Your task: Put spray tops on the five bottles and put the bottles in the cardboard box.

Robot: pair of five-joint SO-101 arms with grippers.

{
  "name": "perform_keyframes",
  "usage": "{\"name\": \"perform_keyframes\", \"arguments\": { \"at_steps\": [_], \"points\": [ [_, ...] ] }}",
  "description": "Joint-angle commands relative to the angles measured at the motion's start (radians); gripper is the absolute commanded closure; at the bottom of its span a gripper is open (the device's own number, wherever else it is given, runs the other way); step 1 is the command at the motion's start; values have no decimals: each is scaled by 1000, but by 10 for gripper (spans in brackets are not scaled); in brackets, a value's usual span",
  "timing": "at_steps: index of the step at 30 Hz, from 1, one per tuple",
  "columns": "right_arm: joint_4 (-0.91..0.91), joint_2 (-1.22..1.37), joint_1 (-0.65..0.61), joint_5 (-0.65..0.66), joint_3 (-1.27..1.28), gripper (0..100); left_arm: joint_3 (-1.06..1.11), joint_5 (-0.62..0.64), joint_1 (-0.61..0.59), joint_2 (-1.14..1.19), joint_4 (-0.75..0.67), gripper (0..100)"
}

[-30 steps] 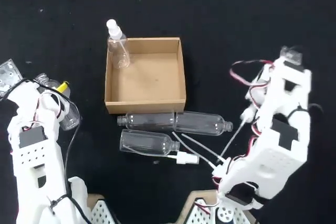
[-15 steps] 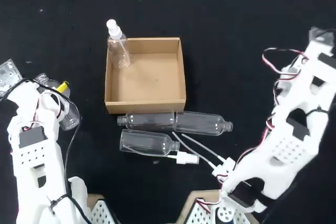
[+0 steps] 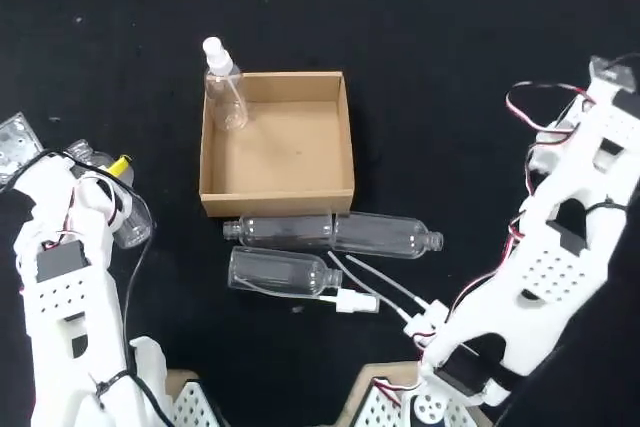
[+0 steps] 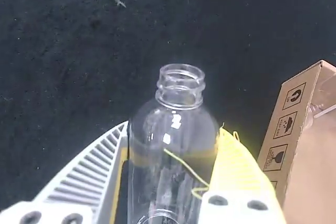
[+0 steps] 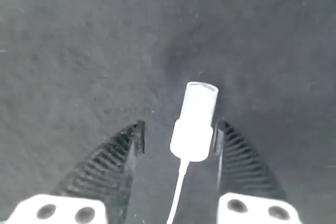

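At the desk's (image 3: 450,27) left edge my left gripper (image 4: 173,153) is clamped on an open-necked bottle (image 4: 176,129), its mouth pointing out past my fingertips over black surface, with the cardboard box (image 3: 275,199) close beside it. The box sits left of centre, and a capped bottle (image 3: 225,92) stands in its far left corner. Just off the box's near wall a bare bottle (image 3: 285,231) and a second bare bottle (image 3: 385,235) lie end to end. A third bottle (image 3: 275,272) lies nearer the desk's near edge, with a loose spray top (image 3: 355,300) at its neck. A broad stretch of black desk runs from the box's right wall to my right arm (image 3: 560,247) at the right edge. There my right gripper (image 5: 179,125) is part open around a spray top (image 5: 195,119). That top is close against one finger and apart from the other. I can't tell whether it touches.
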Motion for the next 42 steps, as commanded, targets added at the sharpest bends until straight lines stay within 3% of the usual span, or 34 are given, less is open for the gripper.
{"name": "perform_keyframes", "arguments": {
  "at_steps": [1,10,14,22,31,42],
  "points": [
    [8,27,31,-68,-59,801,-15,2,-1,-32,-21,970],
    [-84,67,71,-32,7,810,-15,2,4,-32,-23,970],
    [-103,56,77,-31,28,986,-15,2,5,-32,-23,970],
    [63,-131,44,-31,-85,988,-24,8,61,-32,-25,970],
    [247,-547,-78,-54,-68,988,-12,0,99,-34,-51,970],
    [97,-1087,-367,-209,367,988,-12,0,111,-94,9,970]
  ]
}}
